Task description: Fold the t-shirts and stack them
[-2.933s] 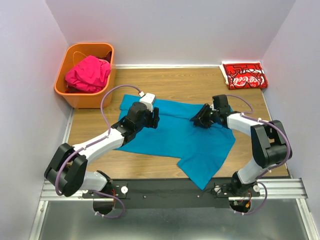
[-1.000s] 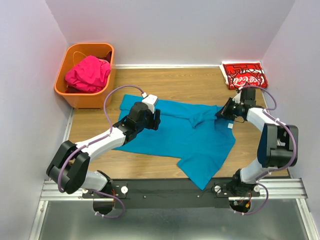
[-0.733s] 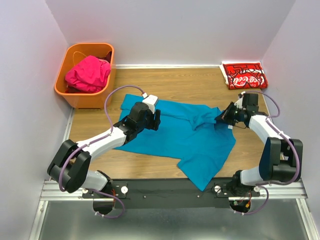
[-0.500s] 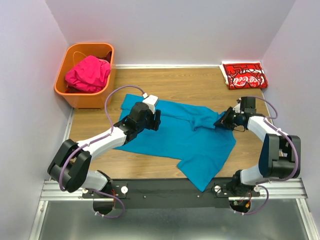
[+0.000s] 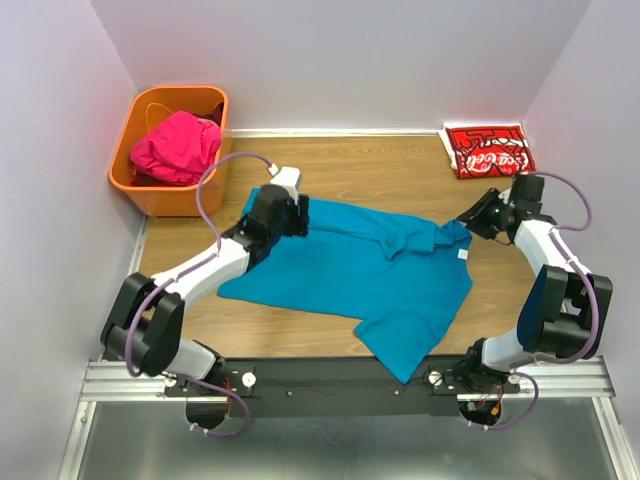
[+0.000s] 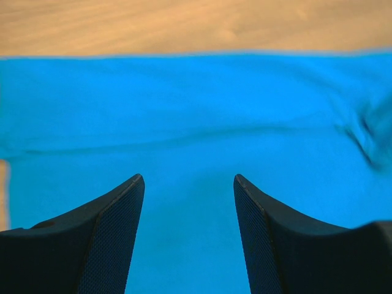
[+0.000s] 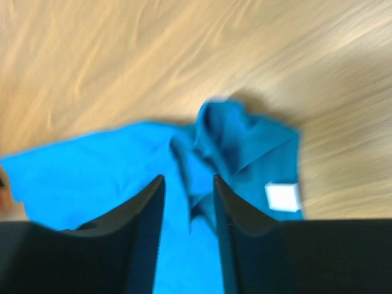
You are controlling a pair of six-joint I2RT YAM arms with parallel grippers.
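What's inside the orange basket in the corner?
A bunched-up magenta-pink t-shirt lies inside the orange basket and fills most of it. The shirt covers the bottom of the basket, so I cannot tell whether anything else is underneath.

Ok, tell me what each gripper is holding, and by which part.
Nothing is held. The left gripper is open over the teal-blue t-shirt, not pinching it. The right gripper is also parted, clear of the shirt's bunched collar.
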